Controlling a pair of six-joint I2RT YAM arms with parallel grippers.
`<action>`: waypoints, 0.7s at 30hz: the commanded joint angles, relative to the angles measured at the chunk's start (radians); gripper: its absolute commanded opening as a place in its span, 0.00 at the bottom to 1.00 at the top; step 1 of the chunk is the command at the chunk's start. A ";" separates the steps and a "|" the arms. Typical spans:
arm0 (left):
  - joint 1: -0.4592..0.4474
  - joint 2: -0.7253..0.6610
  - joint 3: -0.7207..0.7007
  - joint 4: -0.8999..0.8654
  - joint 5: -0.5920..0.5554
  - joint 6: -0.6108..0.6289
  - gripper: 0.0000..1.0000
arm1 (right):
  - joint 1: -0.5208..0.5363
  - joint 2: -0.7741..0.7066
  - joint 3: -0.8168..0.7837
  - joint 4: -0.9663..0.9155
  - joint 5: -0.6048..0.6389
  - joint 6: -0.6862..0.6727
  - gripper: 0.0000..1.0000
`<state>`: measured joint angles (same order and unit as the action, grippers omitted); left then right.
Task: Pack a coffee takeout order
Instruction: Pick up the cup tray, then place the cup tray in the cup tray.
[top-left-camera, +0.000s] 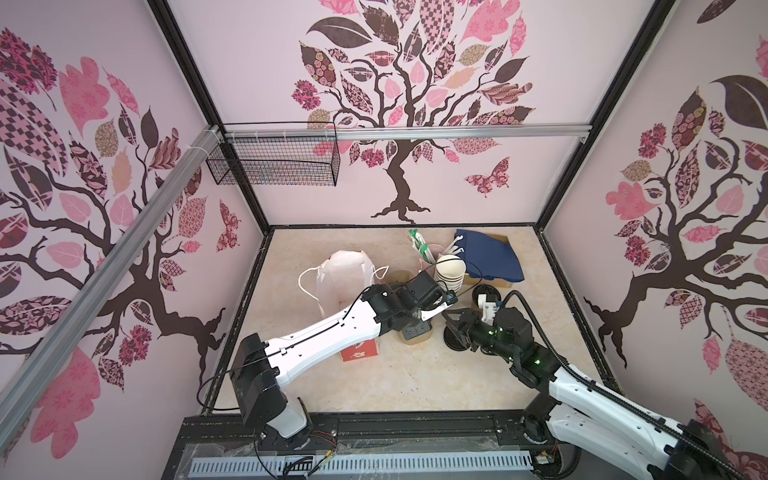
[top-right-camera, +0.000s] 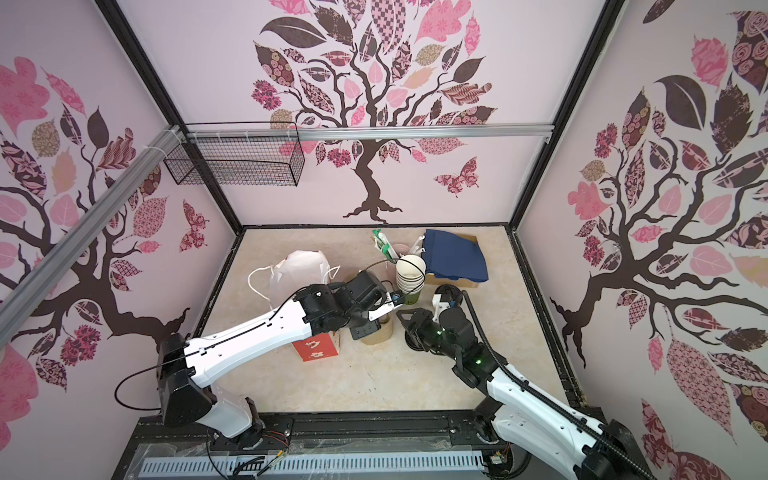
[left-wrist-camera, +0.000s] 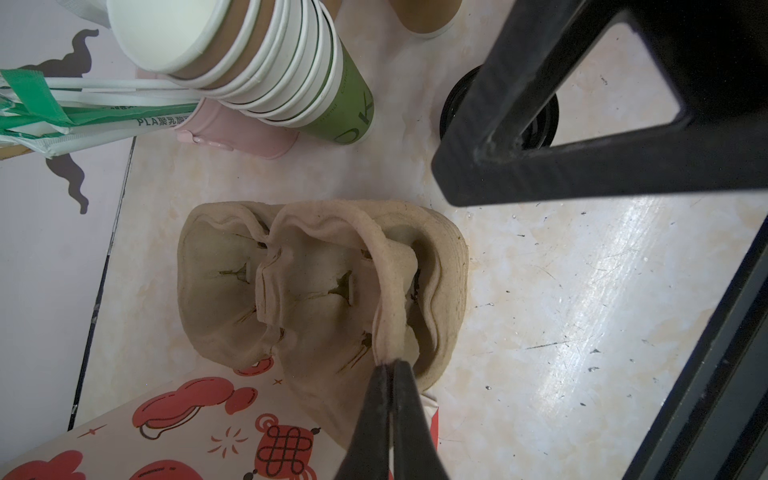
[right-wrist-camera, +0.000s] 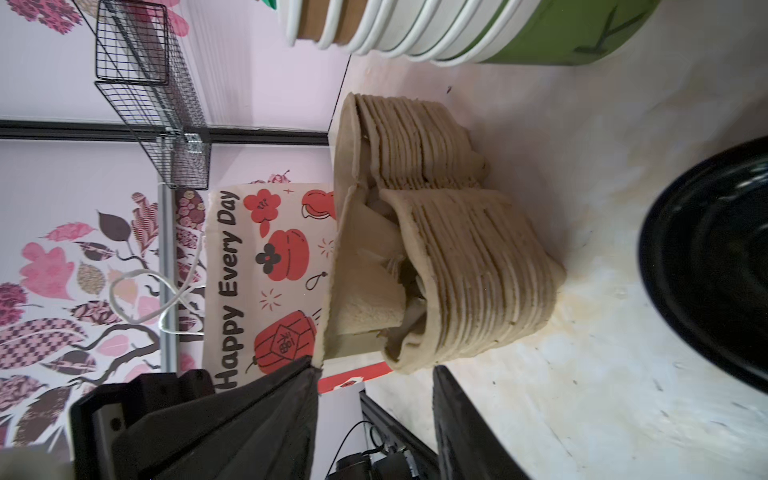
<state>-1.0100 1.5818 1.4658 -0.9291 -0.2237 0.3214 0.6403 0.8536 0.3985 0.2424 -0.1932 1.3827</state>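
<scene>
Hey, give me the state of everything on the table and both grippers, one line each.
Left gripper: shut, pinching the top carrier's rim.
Top carrier: one end lifted off the carrier stack.
Right gripper: open, beside the stack.
Cup stack: nested, lidless.
Navy napkin: draped over a cardboard box.
Printed bag: standing upright.
Black lid: loose, on no cup.

Enclosed robot test cell. Tree-printed wall panels (top-left-camera: 457, 187) surround a marble-look tabletop (top-left-camera: 395, 374); a wire basket (top-left-camera: 274, 164) hangs above it.
</scene>
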 joint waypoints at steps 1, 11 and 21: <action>-0.009 -0.022 -0.007 0.020 0.009 -0.008 0.00 | -0.007 0.040 -0.015 0.195 -0.063 0.090 0.44; -0.010 -0.020 -0.007 0.018 0.000 -0.007 0.00 | -0.013 0.134 0.020 0.251 -0.108 0.081 0.35; -0.012 -0.020 -0.007 0.016 0.001 -0.007 0.00 | -0.022 0.200 0.051 0.302 -0.132 0.081 0.27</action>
<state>-1.0145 1.5814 1.4654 -0.9291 -0.2279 0.3187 0.6247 1.0420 0.4046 0.5034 -0.3103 1.4639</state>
